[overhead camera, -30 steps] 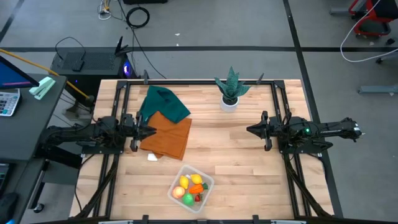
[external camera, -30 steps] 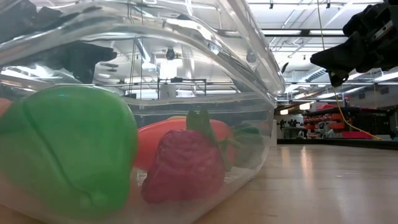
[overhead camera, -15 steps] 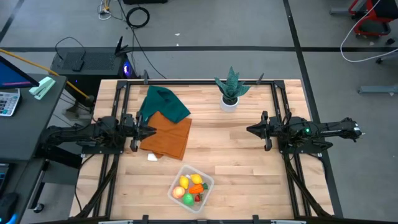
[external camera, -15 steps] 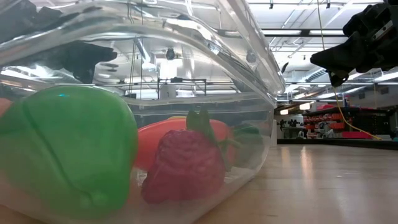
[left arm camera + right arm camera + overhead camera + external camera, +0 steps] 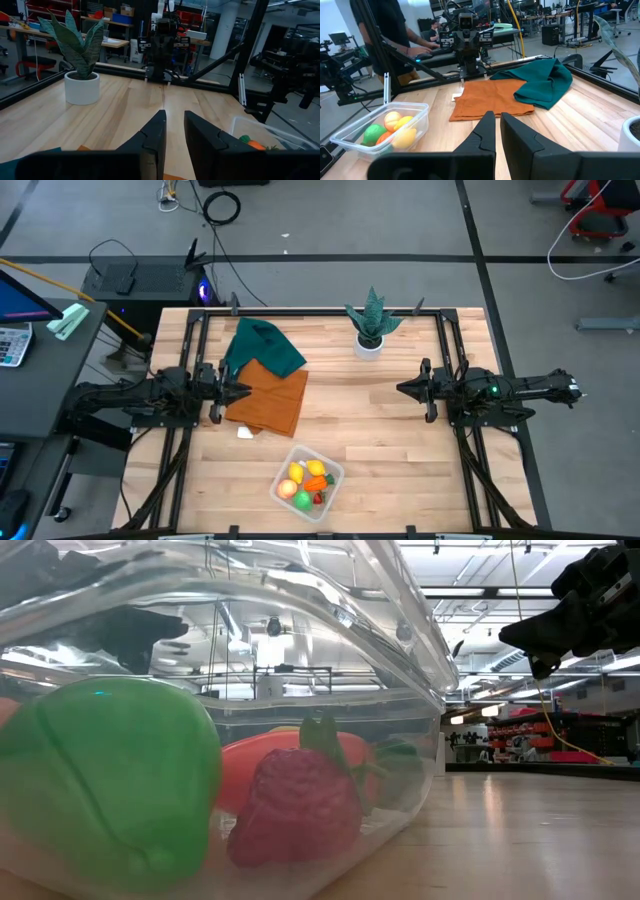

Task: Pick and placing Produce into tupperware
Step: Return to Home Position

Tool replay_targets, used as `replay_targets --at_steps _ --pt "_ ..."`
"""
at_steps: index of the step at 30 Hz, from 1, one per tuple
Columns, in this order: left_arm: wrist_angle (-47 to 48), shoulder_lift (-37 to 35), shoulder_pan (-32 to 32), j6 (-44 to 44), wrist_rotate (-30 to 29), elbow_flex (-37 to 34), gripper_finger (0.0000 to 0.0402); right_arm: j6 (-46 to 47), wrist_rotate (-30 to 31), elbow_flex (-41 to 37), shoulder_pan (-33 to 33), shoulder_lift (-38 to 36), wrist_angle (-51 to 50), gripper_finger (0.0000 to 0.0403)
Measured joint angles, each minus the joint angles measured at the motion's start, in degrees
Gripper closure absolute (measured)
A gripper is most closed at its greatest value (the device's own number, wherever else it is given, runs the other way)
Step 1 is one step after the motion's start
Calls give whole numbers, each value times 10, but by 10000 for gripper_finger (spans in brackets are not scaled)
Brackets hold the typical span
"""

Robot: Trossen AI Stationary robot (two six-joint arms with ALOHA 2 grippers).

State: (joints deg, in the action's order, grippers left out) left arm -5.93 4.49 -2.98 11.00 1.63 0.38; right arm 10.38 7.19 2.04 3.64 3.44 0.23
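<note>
Level, both arms face inward; left gripper [image 5: 243,391] seemingly slightly parted, empty; right gripper [image 5: 402,389] closed, empty.

A robotics lab or workshop. A wooden table [image 5: 390,430] in a black metal frame stands on a grey concrete floor [image 5: 330,220] marked with dark tape lines, with loose cables [image 5: 220,205] beside it. Beyond the table are workbenches [image 5: 107,42], red storage bins [image 5: 555,730], ceiling strip lights [image 5: 480,590] and a person [image 5: 395,35] at a bench.
</note>
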Motion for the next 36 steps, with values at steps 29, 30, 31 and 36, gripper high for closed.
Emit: replay_targets --at_steps 29,30,31,36 --pt "0 0 0 0 0 0 326 0 0 0 0 0 0 402" --pt "0 0 0 0 0 0 327 0 0 0 0 0 0 402" --pt "0 0 0 0 0 0 329 0 0 0 0 0 0 402" --pt "0 0 0 0 0 0 333 0 0 0 0 0 0 402"
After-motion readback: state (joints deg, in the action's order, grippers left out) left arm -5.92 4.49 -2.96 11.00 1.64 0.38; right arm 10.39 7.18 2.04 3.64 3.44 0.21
